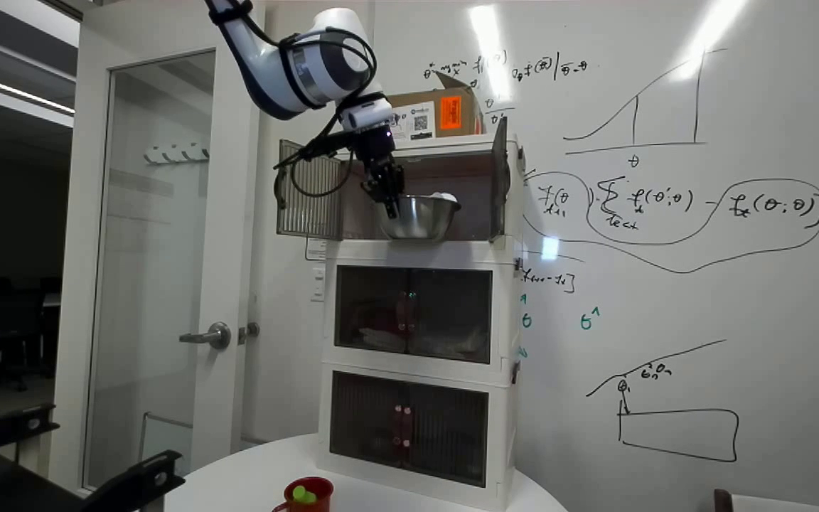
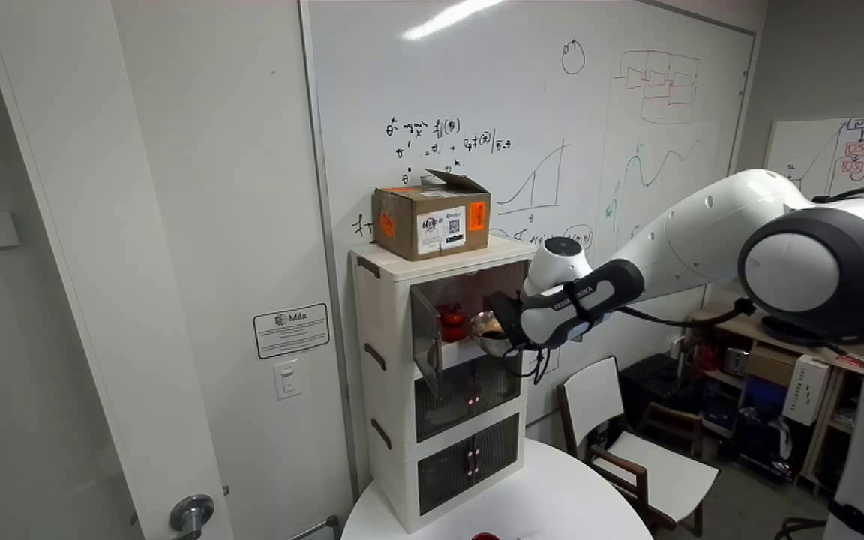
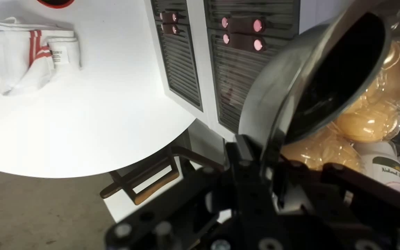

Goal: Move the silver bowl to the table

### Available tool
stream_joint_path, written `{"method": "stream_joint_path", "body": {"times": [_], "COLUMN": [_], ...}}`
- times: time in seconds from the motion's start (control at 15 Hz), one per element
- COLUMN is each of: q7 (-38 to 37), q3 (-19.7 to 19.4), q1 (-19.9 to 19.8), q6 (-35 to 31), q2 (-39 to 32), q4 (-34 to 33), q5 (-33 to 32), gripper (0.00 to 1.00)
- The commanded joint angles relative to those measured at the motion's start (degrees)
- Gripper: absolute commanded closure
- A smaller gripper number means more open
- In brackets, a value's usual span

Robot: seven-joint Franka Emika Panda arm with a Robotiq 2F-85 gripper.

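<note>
The silver bowl (image 1: 420, 218) was observed at the mouth of the top compartment (image 1: 470, 178) of the white cabinet (image 1: 420, 368), projecting past the near edge; whether it was supported there could not be judged. In an exterior view the gripper (image 1: 392, 204) was located at the bowl's left rim; in the wrist view the rim was seen pinched between its jaws. Orange items in clear plastic (image 3: 366, 121) and a white container (image 3: 382, 164) were noted just past the pinched rim; whether they lay inside the bowl could not be told. The compartment's left door (image 1: 310, 213) and right door (image 1: 499, 181) were found open. A cardboard box (image 2: 432, 221) was noted on the cabinet's top. The table (image 1: 253, 473) was seen well below, under the cabinet; on it were recorded a red mug (image 1: 322, 498) holding a green item (image 1: 301, 493) and, in the wrist view, a folded white cloth (image 3: 35, 57).
</note>
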State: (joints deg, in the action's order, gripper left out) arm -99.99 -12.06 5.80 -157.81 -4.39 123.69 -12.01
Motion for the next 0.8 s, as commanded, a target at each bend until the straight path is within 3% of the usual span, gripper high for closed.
{"method": "stream_joint_path", "body": {"times": [0.0,0.47,0.53,0.73], "q7": [-15.4,-44.1,-48.3,-56.7], "q3": [-1.9,-2.9,-5.1,-1.4], "q1": [1.8,3.4,4.8,2.0], "q6": [-0.1,5.5,8.1,14.8], "q2": [2.5,-4.7,-6.5,-10.7], "q4": [4.7,5.2,3.5,2.6], "q5": [-9.2,-28.8,-34.1,-42.8], "gripper": [0.99,0.99,0.99,0.99]}}
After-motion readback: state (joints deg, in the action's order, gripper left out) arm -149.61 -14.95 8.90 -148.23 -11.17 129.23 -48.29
